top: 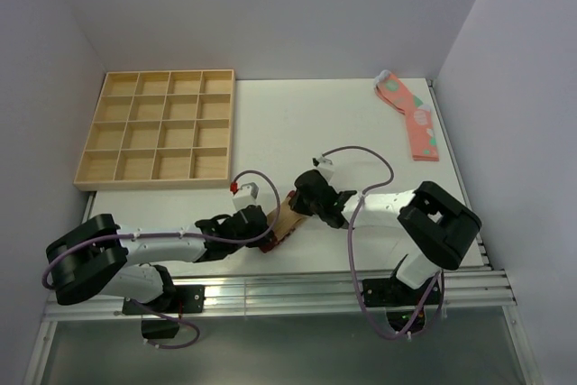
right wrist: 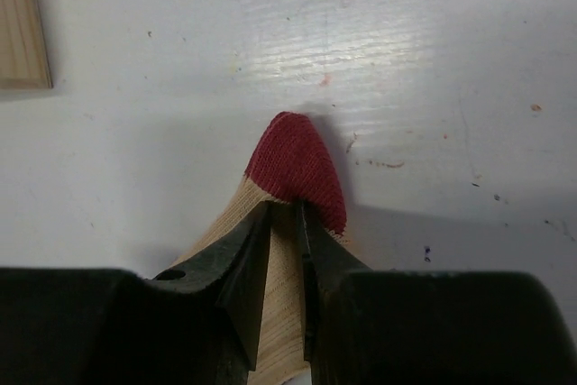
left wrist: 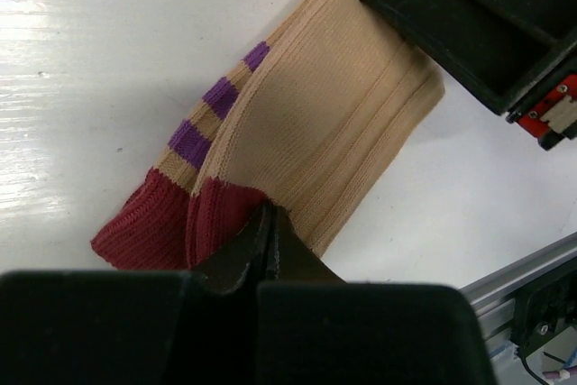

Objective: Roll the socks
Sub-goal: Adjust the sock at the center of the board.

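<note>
On the white tabletop (left wrist: 90, 60), left fingers (left wrist: 242, 261) pinch the tan sock (left wrist: 334, 123) at its red cuff; right fingers (right wrist: 240, 261) apparently pinch its red toe.

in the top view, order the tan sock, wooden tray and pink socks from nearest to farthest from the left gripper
From the left gripper:
1. tan sock: pinched in its jaws, just to its right.
2. wooden tray: behind it, toward the back left.
3. pink socks: far off at the back right.
</note>
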You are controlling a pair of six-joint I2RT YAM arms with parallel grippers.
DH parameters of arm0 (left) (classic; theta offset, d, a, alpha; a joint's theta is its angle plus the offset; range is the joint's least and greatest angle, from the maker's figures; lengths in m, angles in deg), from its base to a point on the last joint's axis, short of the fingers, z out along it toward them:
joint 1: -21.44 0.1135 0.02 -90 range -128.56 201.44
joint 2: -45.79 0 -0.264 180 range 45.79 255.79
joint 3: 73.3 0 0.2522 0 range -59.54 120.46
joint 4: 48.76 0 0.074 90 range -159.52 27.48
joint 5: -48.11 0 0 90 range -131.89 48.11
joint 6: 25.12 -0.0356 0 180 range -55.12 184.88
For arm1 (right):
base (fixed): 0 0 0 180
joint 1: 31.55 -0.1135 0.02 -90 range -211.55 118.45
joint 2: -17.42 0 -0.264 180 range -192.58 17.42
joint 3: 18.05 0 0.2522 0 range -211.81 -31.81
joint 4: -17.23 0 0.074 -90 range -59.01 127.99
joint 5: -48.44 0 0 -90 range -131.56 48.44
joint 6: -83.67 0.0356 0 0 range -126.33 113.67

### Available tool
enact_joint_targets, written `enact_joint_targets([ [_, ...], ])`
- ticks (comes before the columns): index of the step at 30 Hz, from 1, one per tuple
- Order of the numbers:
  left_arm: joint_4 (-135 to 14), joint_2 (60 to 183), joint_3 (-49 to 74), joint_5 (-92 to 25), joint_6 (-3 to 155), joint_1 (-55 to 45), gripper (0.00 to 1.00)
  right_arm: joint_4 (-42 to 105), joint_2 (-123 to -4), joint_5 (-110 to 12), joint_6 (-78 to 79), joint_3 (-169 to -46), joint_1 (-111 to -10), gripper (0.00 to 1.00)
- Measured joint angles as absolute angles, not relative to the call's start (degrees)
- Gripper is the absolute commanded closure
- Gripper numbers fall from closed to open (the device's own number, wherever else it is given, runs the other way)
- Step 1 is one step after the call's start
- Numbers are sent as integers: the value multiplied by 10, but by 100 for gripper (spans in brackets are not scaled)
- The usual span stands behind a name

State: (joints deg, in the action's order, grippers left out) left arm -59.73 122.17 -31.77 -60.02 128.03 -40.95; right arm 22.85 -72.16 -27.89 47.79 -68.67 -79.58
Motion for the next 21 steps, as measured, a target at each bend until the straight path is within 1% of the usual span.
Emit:
enact_joint_targets([
  [6, -618, 1198, -327, -617, 1297, -411, 100, 194, -740, -287, 478, -689, -796, 78],
  [11, -643, 1198, -322, -635, 1312, -412, 100, 173, -736, -290, 485, -673, -796, 78],
  [15, -673, 1221, -295, -649, 1319, -411, 100, 155, -704, -289, 499, -631, -796, 83],
  [21, -688, 1269, -250, -649, 1303, -369, 100, 154, -637, -273, 538, -565, -812, 84],
])
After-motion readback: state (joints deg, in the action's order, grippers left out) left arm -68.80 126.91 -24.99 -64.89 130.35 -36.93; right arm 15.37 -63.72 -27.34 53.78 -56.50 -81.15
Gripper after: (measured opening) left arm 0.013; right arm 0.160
